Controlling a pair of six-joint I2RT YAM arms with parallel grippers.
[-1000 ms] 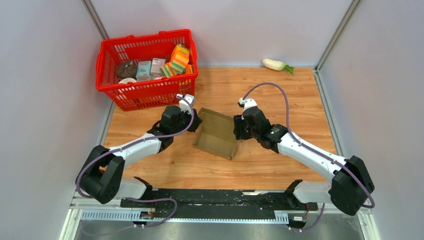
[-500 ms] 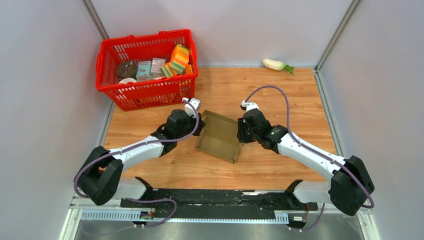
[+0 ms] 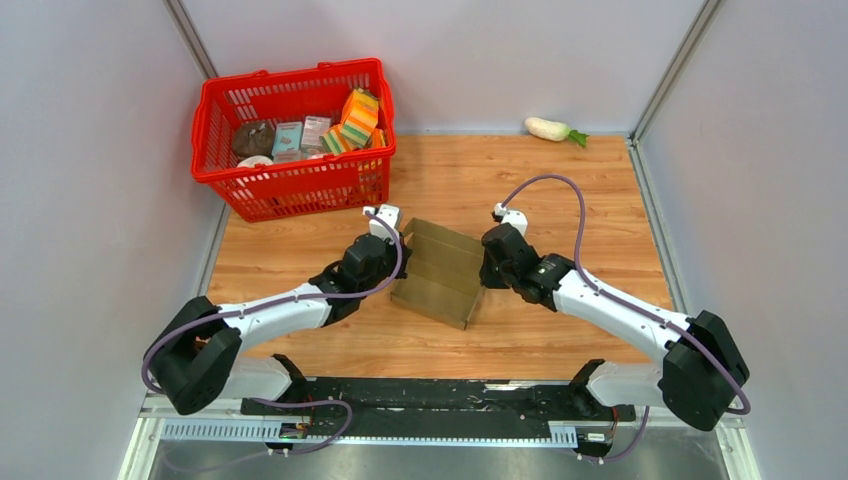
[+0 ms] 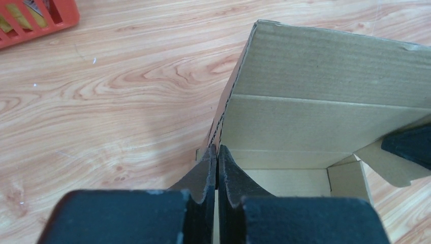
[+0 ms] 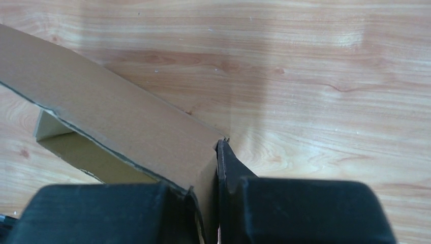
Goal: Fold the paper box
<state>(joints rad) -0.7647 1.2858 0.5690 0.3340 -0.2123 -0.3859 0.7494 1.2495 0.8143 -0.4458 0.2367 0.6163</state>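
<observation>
Care is needed: both side walls should rise evenly, or the thin cardboard may buckle. The one paper box lies mid-worktop; the left end effector and the right end effector are each closed almost fully on a side wall. Beyond stand one red basket and one white radish.

No lettering can be read from here. The packets in the red basket bear print too small to read.

Bright even light, soft shadows — wrist-view foregrounds blurred
</observation>
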